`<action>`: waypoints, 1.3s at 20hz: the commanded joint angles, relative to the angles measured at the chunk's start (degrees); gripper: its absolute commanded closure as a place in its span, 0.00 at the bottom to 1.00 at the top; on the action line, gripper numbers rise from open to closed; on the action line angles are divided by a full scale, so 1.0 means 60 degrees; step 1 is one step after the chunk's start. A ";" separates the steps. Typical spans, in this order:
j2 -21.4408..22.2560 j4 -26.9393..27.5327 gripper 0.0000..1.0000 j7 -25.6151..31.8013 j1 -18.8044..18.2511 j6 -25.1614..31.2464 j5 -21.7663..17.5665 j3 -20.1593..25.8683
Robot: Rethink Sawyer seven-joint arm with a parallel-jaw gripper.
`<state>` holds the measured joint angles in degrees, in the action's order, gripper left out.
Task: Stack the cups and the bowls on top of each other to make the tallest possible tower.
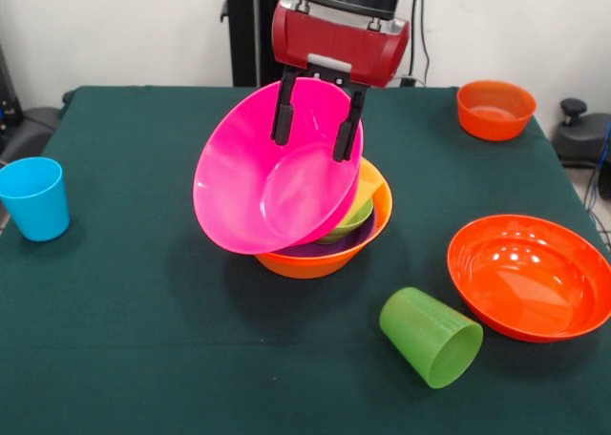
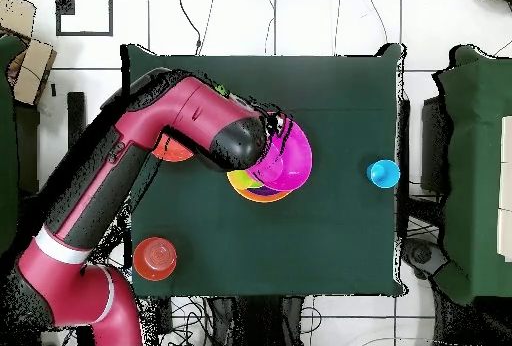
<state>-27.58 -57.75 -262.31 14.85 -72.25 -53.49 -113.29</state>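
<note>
Blue cup is standing upright at the left edge of the front view, well apart from the rest. At centre, the gripper is coming down from the top of the frame, its two dark fingers spread open at the upper rim of the large pink bowl, both fingers inside the rim; the bowl is steeply tilted, its open side facing the camera. Its lower edge is sitting just above, perhaps touching, the tower: a large orange bowl holding a purple bowl, a small green bowl and something yellow. Lower right of centre, a green cup is lying on its side on the desk. At right, the wide shallow red-orange bowl is resting upright, with the small orange bowl at upper right. Placing well probably calls for levelling the pink bowl and centring it over the tower, since a tilted bowl could slide off or topple the stack.
</note>
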 commanded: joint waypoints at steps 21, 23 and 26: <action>-0.0103 0.1416 0.00 -0.1838 0.0022 -0.1156 0.0445 0.0753; -0.0037 0.1465 0.00 -0.1819 0.0005 -0.1288 0.0435 0.0761; -0.0004 0.1516 0.00 -0.1815 -0.0041 -0.1341 0.0452 0.0768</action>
<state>-27.12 -57.32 -262.31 15.51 -74.78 -53.46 -113.36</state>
